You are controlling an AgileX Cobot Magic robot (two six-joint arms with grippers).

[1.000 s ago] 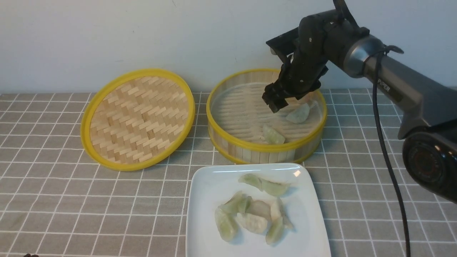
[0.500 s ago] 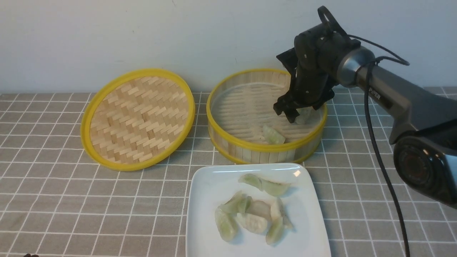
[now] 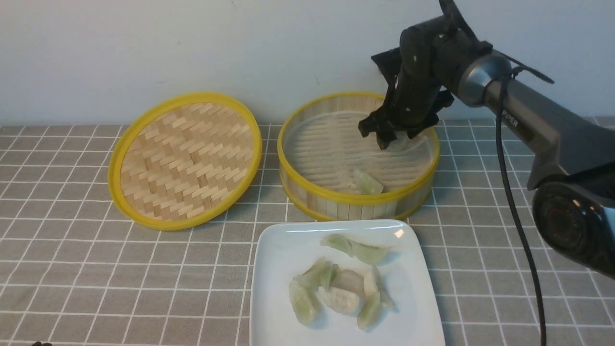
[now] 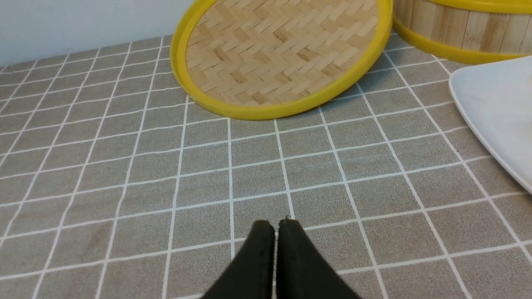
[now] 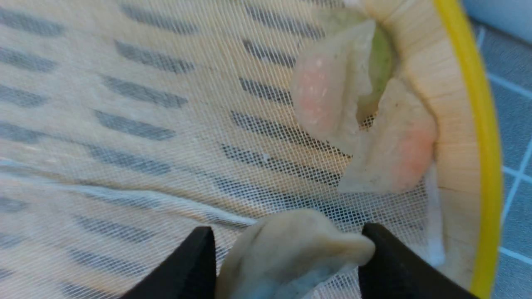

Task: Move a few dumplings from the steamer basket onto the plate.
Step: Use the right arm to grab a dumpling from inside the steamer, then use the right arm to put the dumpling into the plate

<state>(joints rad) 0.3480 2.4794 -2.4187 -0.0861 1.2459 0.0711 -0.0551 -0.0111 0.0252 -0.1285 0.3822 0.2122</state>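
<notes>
Right gripper [image 3: 386, 140] is down inside the steamer basket [image 3: 355, 199], close to its far right wall. Its two fingers press on opposite ends of a whitish dumpling [image 5: 291, 245], so that reads as a grip, and a soft one. The skin looks humped between the pads, so no more squeeze is wanted here or it may tear.

The mesh liner [image 5: 124, 166] lies right under the catch. The move to make is a slow, straight lift, watching that the cloth does not cling and come up too. Two pinkish dumplings [image 5: 320, 95] sit against the wall just beyond, and a green dumpling [image 3: 367, 181] lies by the near rim. Once clear of the yellow rim, carry the catch toward the plate [image 3: 269, 269], which sits just in front of the basket. A heap of dumplings [image 3: 336, 298] fills its middle, so aim for bare white.

Left gripper [image 4: 276, 226] hangs over the checked tablecloth [image 4: 124, 166], fingers together, holding nothing.
</notes>
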